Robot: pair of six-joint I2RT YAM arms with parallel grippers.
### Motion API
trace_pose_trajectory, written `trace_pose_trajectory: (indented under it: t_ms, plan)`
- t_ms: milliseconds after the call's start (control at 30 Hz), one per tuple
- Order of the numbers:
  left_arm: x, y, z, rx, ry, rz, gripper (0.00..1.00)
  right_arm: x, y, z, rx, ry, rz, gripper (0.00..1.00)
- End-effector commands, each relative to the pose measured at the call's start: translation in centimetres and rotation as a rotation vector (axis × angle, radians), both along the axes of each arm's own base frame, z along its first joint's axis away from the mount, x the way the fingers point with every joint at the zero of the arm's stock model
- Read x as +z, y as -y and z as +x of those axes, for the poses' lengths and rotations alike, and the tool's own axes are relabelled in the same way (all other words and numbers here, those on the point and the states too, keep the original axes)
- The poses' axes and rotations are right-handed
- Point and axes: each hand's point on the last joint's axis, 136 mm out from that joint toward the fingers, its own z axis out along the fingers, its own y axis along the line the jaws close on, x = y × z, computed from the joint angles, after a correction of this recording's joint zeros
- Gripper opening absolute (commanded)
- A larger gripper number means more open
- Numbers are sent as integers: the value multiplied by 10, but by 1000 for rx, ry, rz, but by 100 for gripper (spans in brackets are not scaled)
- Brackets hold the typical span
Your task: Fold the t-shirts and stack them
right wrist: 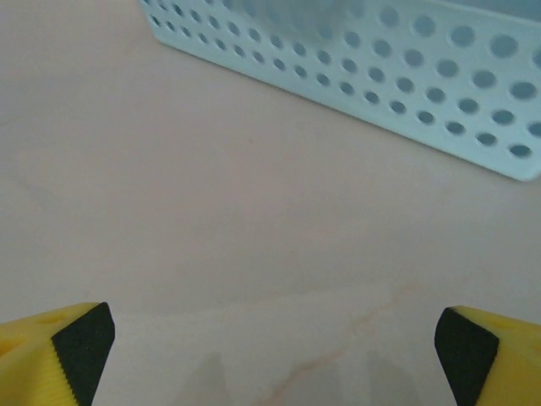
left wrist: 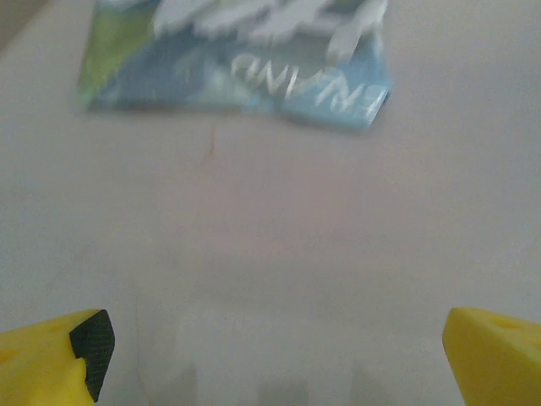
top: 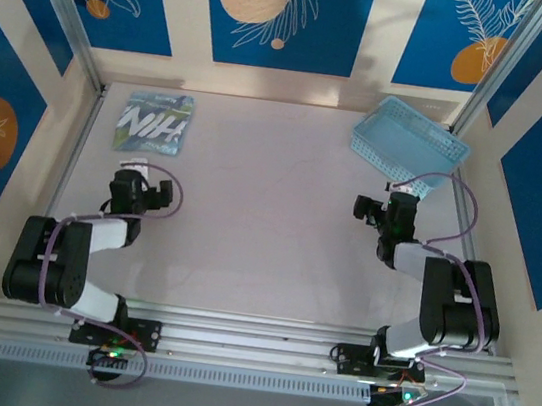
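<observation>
Both tools are fully open and empty. The left tool [top: 139, 172] hovers over bare desk [top: 268, 223]. The right tool [top: 392, 205] is over bare desk too, jaws wide with nothing between them.

The t-shirt [top: 154, 121] lies in a folded rectangle at the far left corner of the desk, lettering up, just ahead of the left tool and not touching it. In the left wrist view its near edge looks layered and a bit uneven, but the view is blurry. The basket [top: 407, 146] sits at the far right corner, close ahead of the right tool. Whether it holds anything can't be told.

Risks, as judged:
- **Left tool goes in low:** a finger could catch only the top layer, peel the fold open and undo the work.
- **Left tool pushes instead of pinching:** the shirt would likely slide toward the corner post and bunch up, since cotton drags on the desk.
- **Right tool moves forward:** it could hit the basket's near wall and shove or tip it, as light plastic probably skids easily.
- **Jaws this wide:** each tool sweeps a broad path, so clipping something is more likely.
</observation>
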Motion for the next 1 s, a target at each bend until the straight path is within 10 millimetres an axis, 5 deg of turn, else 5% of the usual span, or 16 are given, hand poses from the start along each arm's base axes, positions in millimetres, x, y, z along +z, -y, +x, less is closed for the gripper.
trace_pose_trajectory:
  t_ms: [0,100,233,300,967]
  plan:
    - [34,-7,-12,23,261,25,100,21,-11,0,87,200,10,99]
    - [34,-6,-12,16,267,23,100,26,-17,-11,130,267,12,99]
    - [19,24,23,-136,178,76,100,19,-28,5,177,187,-7,100]
    - [10,27,20,-143,127,81,100,17,-15,6,130,167,35,99]
    - [10,30,21,-145,102,105,100,18,-15,6,122,178,22,99]
